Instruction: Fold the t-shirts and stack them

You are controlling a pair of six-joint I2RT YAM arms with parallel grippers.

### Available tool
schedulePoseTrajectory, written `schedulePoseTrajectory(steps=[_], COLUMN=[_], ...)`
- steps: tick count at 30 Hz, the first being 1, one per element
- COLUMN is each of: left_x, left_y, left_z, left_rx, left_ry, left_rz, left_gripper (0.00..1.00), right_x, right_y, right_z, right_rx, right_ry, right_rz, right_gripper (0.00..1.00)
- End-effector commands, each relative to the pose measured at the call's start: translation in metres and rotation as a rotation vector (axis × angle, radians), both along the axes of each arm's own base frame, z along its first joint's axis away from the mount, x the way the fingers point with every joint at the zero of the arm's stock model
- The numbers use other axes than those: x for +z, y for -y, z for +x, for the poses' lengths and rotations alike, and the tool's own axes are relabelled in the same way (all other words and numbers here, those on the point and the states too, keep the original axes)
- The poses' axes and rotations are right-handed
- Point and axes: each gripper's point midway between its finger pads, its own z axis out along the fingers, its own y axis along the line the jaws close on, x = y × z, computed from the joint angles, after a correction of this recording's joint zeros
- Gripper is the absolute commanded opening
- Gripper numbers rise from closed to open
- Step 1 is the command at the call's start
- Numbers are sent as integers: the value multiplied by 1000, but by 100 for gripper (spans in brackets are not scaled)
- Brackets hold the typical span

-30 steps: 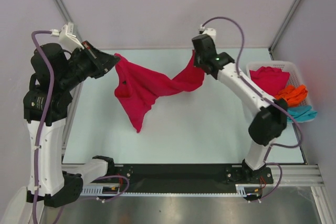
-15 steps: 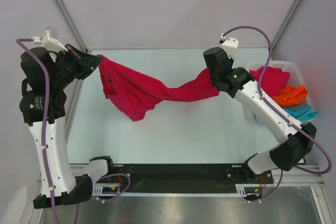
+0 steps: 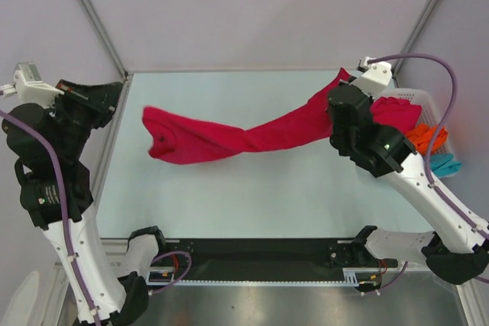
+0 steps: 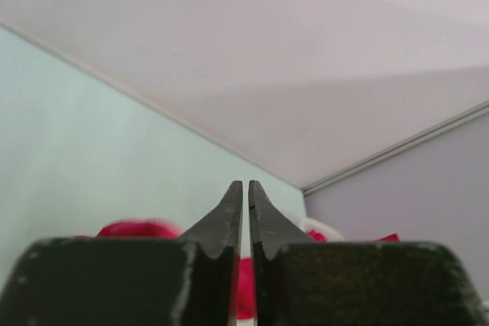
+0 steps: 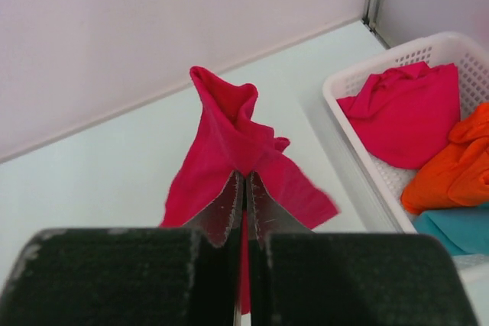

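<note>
A crimson t-shirt (image 3: 229,139) stretches in a twisted band across the pale table (image 3: 252,196), with its left end loose and sagging. My right gripper (image 3: 335,103) is shut on its right end; in the right wrist view the cloth (image 5: 229,143) bunches up past the closed fingertips (image 5: 245,177). My left gripper (image 3: 114,95) is at the far left, apart from the shirt, its jaws a narrow slit apart with nothing between them (image 4: 245,188). Blurred red cloth (image 4: 137,228) shows beyond them.
A white slatted basket (image 3: 416,95) stands at the right edge behind my right arm. It holds another crimson t-shirt (image 5: 405,116), an orange one (image 5: 454,162) and a teal one (image 5: 458,230). Enclosure walls and corner posts (image 3: 92,17) ring the table.
Both arms swung outward, pulling the shirt out long. The left gripper let go of the left end and drew back left; that end dropped. The right gripper carried its end toward the basket.
</note>
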Motion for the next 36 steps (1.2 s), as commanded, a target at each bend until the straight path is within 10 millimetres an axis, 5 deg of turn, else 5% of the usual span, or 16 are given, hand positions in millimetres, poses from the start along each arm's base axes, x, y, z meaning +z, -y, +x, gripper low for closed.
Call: schedulePoseTrajectory(steps=[1,4,9,11,16,19,20,22,23,24,28,29,36], left_x=[44,57,47,23,-86,-144,-154,-175,-179,-177,-224,-232,-295], left_y=[5,8,10,17,43,75,90,100,109,112,116,133,174], left_z=[-8,-11,7,28,88,109,112,127,131,138,175,174,189], left_rx=[-1,-18,-60,-139,-389,-569,-622,-636,-650,-644,-618,-660,-715], left_ry=[149,176,138,81,-149,-260,-285,-326,-335,-329,-439,-460,-593], left_rz=[-84,-84,-103,-129,-271,-361,-359,-331,-316,-297,-279,-275,-247], left_gripper=[1,0,0,0,0,18,42,73,99,100,100,100,99], right_x=[29,37,28,18,-2,-6,-7,-4,-5,-4,-1,-1,1], right_y=[14,17,9,-1,-18,-23,-24,-22,-22,-19,-9,-7,3], right_z=[-11,-17,-8,-4,3,2,2,1,0,-2,-9,-11,-17], right_rx=[-54,-41,-21,4,52,66,68,65,64,56,38,34,6], right_ry=[96,119,88,70,18,7,6,7,5,4,9,7,3], right_rz=[50,62,31,44,58,72,72,76,72,70,66,66,62], right_gripper=[0,0,0,0,0,0,0,0,0,0,0,0,0])
